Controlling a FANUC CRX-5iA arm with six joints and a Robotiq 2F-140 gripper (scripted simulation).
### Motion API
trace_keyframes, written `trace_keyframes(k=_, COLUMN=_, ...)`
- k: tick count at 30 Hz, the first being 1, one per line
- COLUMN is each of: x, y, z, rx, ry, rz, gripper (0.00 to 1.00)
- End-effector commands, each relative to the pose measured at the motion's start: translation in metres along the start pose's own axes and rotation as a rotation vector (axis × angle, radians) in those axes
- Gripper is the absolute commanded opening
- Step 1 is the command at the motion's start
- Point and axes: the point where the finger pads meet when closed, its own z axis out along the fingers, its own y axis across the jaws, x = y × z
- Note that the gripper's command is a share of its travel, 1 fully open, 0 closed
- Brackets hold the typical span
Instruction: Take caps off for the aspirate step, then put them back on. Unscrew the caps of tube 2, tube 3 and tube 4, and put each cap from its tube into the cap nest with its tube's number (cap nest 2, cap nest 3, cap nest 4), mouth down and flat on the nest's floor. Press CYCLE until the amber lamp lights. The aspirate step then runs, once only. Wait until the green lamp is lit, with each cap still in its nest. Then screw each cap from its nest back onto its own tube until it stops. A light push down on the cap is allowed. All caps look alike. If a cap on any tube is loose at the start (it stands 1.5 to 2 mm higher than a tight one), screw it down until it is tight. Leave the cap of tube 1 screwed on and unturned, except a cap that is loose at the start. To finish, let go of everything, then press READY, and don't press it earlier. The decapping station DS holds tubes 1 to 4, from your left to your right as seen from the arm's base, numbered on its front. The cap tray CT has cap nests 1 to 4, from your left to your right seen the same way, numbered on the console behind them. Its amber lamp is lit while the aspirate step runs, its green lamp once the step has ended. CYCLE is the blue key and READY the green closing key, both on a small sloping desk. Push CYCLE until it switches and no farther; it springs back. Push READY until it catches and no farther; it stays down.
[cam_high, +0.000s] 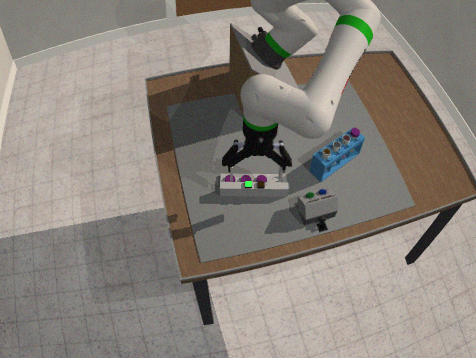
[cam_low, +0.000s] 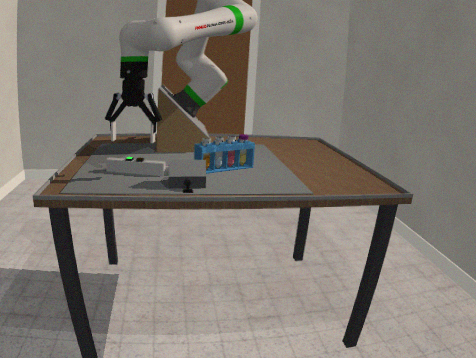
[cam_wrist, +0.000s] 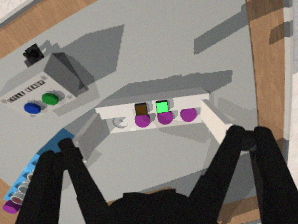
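Observation:
My gripper (cam_high: 256, 167) is wide open and empty. It hangs above the white cap tray (cam_high: 254, 184), apart from it. It also shows in the exterior view (cam_low: 133, 132) and in the wrist view (cam_wrist: 145, 150). Three purple caps (cam_wrist: 142, 120) (cam_wrist: 165, 118) (cam_wrist: 188, 114) sit in three nests of the tray (cam_wrist: 160, 112). The fourth nest (cam_wrist: 120, 122), at the rack end, is empty. The green lamp (cam_wrist: 161, 106) is lit; the amber lamp (cam_wrist: 141, 108) is dark. The blue tube rack (cam_high: 337, 154) holds one capped tube (cam_high: 355, 132) at its end and three open tubes.
The small sloping desk (cam_high: 317, 204) stands in front of the rack, with the blue key (cam_wrist: 32, 107) and the green key (cam_wrist: 49, 98). A tan wedge-shaped base (cam_low: 175, 127) carries the arm behind the grey mat. The table's rim runs well away from the tray's far side.

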Motion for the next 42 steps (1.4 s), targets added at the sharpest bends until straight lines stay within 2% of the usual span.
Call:
trace_keyframes(k=1, x=0.0, y=0.0, z=0.0, rx=0.0, ry=0.0, rz=0.0, gripper=1.0)
trace_keyframes(k=21, x=0.0, y=0.0, z=0.0, rx=0.0, ry=0.0, rz=0.0, gripper=1.0)
trace_keyframes(k=22, x=-0.006, y=-0.002, z=-0.006, rx=0.0, ry=0.0, rz=0.0, gripper=0.29)
trace_keyframes(k=32, x=-0.06, y=-0.026, z=-0.059, rx=0.0, ry=0.0, rz=0.0, gripper=0.29)
trace_keyframes(k=38, x=-0.06, y=-0.026, z=-0.059, rx=0.0, ry=0.0, rz=0.0, gripper=0.29)
trace_keyframes(k=42, x=-0.06, y=-0.026, z=-0.039, rx=0.0, ry=0.0, rz=0.0, gripper=0.29)
